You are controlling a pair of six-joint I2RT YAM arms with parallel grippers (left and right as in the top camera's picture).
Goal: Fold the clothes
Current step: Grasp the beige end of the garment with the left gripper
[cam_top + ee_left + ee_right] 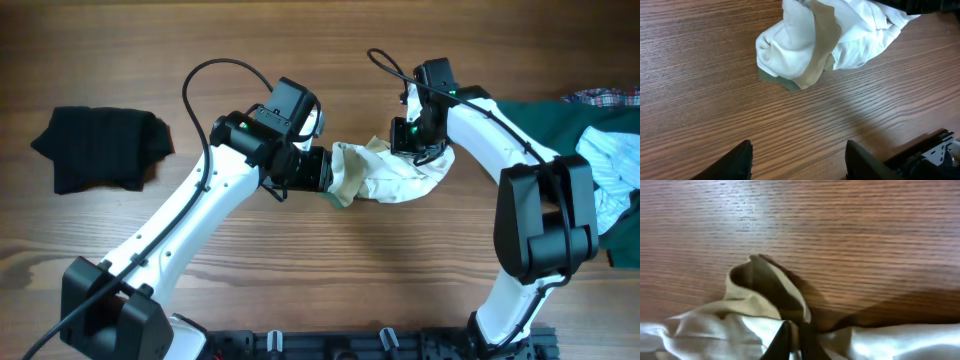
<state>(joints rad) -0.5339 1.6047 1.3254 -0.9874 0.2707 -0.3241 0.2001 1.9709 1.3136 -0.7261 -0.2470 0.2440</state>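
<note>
**Table** [320, 40]: wooden, with garments at three stations.

**Right pile:** a dark green garment [540, 125] lies at the right edge, with a pale blue striped piece [615, 165] on it and a plaid piece [605, 97] at the far corner. None is flattened.

**Black garment** [100, 148]: at the far left, well apart from both arms, lying roughly squared.

**Cream garment** [390, 175]: at mid-table between the two arms, bunched into a crumpled roll with tan and olive patches showing at its left end.

**Right gripper** [792, 340]: fingers together, pinching a fold of the cream cloth at the middle of its far edge.

**Left gripper** [800, 162]: fingers apart over bare wood just short of the cloth's left end, holding nothing.

**Assessment:** the step in hand appears to be spreading the cream garment, with no fold begun. Next, the left gripper probably needs to take an opposite edge so the cloth can be drawn flat.
</note>
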